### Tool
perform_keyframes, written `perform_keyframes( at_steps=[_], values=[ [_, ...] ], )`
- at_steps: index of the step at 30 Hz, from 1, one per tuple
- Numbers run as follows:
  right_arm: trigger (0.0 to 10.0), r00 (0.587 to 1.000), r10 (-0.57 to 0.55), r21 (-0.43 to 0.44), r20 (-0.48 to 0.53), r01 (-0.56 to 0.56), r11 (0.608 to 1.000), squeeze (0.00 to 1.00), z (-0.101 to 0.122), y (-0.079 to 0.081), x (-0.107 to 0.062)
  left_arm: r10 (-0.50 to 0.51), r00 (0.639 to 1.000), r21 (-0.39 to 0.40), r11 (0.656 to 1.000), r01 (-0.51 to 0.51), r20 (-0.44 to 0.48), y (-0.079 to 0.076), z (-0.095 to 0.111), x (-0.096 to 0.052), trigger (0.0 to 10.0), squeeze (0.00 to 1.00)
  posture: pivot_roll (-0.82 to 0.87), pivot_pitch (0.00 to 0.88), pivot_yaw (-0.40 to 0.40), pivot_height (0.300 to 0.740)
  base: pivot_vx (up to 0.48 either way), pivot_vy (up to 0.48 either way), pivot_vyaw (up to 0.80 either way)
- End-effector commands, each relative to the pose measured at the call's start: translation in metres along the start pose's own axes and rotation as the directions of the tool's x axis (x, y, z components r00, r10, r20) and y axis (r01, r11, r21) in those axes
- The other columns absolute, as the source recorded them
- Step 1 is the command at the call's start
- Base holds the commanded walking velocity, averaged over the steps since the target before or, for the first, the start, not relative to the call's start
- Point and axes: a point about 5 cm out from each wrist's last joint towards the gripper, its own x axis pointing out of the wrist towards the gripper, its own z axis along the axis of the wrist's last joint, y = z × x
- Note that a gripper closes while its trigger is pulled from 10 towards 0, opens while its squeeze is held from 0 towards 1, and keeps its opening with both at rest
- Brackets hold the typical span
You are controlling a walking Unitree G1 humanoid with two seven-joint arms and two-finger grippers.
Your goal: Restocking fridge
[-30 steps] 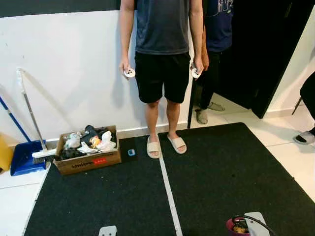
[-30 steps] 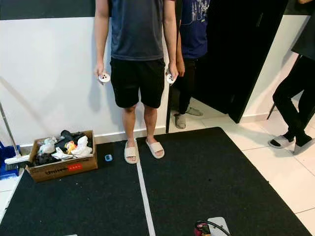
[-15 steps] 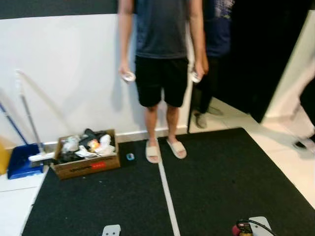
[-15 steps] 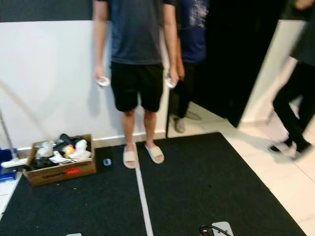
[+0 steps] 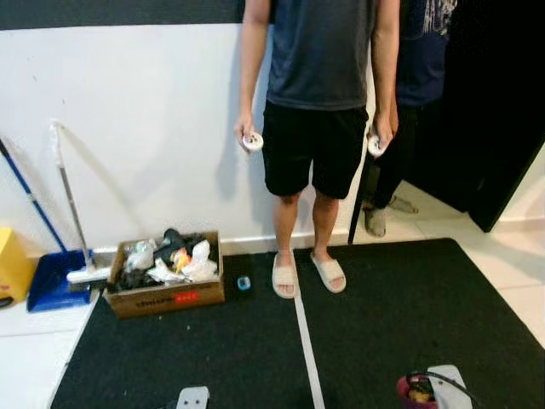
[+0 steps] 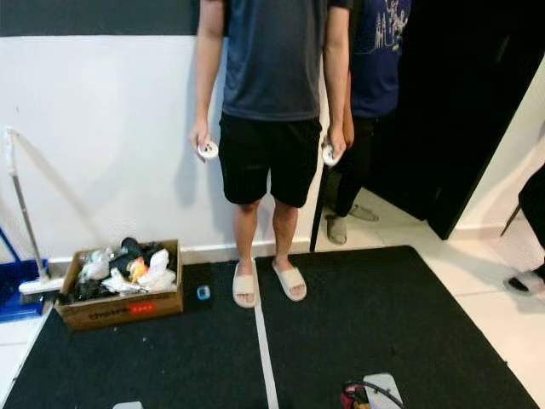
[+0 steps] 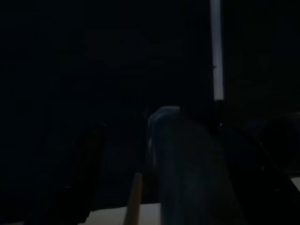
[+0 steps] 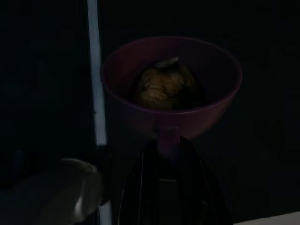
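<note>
My right gripper (image 8: 165, 137) is shut on the handle of a pink bowl (image 8: 206, 105), which holds a brownish piece of food (image 8: 166, 84). The same bowl (image 5: 402, 390) shows at the bottom of the left eye view, beside my grey right wrist (image 5: 447, 383), low over the black mat. In the very dark left wrist view a bluish rounded cylinder (image 7: 185, 164) stands close before the camera. A grey part of my left arm (image 5: 192, 398) sits at the bottom edge. No fridge is in sight.
A person (image 5: 317, 102) in sandals stands at the white wall, a white controller in each hand. Another person (image 5: 421, 51) is behind, by a dark doorway (image 5: 498, 111). A cardboard box of rubbish (image 5: 164, 274), a blue dustpan (image 5: 58, 281) and broom lie left. Black mats (image 5: 204, 349) cover the floor.
The camera has swung, so the whole scene has shifted rightward and slightly down in the picture. The pink bowl stays in my right gripper. A person at the far right has moved.
</note>
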Motion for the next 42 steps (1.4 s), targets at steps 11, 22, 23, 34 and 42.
perform_keyframes(
  at_steps=[11,22,23,34,42],
  values=[
    [10.0,1.000,0.020,-0.009,0.013,-0.020,1.000,0.00,0.0000,-0.0022,-0.0009,-0.009,1.000,0.008,1.000,0.009,-0.009,-0.0029,-0.0007,0.0006,10.0,0.00,-0.07,0.000,0.011,0.740,0.306,0.000,0.00],
    [10.0,0.999,0.038,0.003,0.010,-0.038,0.999,0.00,-0.0023,-0.0018,-0.0017,0.005,1.000,-0.011,1.000,-0.005,-0.008,-0.0030,-0.0014,0.0006,10.0,0.00,-0.07,0.000,0.011,0.740,0.224,0.000,0.00],
    [10.0,0.999,0.040,0.001,0.010,-0.040,0.999,0.00,-0.0025,-0.0017,-0.0018,0.008,1.000,-0.012,1.000,-0.008,-0.008,-0.0028,-0.0014,0.0006,10.0,0.00,-0.07,0.000,0.011,0.740,0.000,0.000,0.00],
    [10.0,0.997,0.082,0.036,0.015,-0.082,0.996,0.00,-0.0040,0.0007,-0.0025,0.004,1.000,-0.005,1.000,-0.004,-0.008,-0.0033,-0.0010,0.0007,10.0,0.00,-0.07,0.000,0.012,0.740,0.000,0.000,0.49],
    [10.0,0.996,0.094,0.037,0.006,-0.094,0.995,0.00,-0.0066,0.0012,-0.0031,0.001,1.000,-0.005,1.000,-0.001,-0.010,-0.0043,-0.0021,0.0008,10.0,0.00,-0.07,0.000,0.011,0.740,0.000,0.000,0.76]
  ],
)
